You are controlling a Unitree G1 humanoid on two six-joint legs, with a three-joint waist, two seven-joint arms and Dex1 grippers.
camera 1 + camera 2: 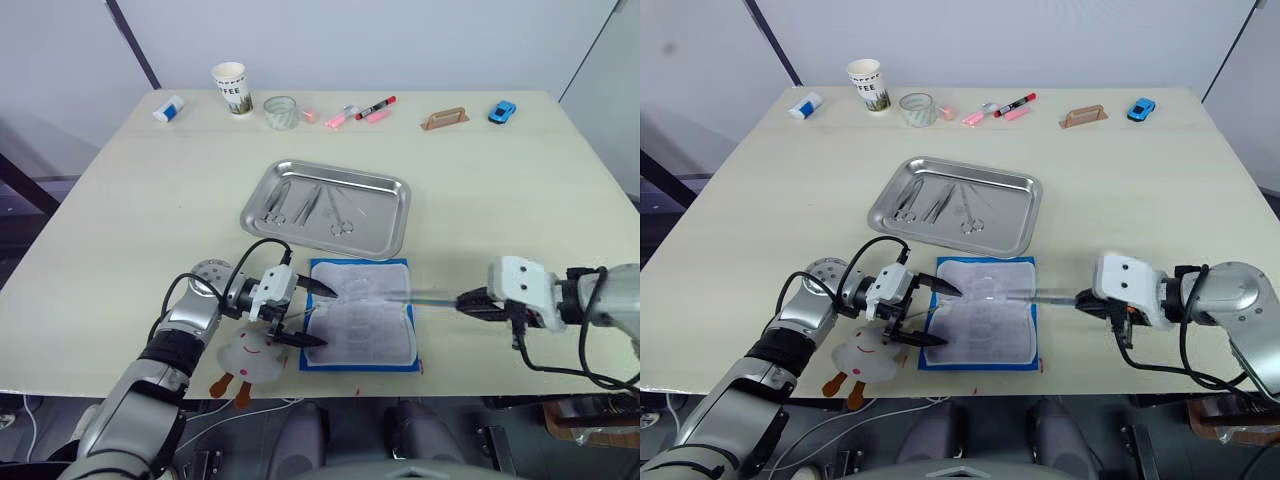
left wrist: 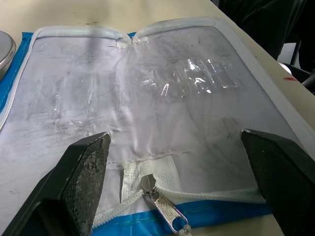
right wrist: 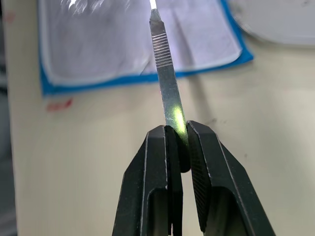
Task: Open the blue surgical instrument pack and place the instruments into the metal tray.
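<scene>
Blue pack (image 1: 360, 328) lies unzipped flat at table's near edge, just before metal tray (image 1: 385, 215) w/ three instruments (image 1: 309, 207) in it. Right gripper (image 3: 177, 140) clamps a slim tool (image 3: 164, 73), likely tray-bound; left gripper (image 2: 174, 164), fingers apart, straddles pack edge, probably steadying it.

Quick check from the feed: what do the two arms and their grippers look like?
Left arm: silver-grey metal joints, black looping cable, white wrist block, left gripper with two black pointed fingers with rough-textured pads. Right arm: grey, white housing, black cables, right gripper with black ribbed fingers.
</scene>
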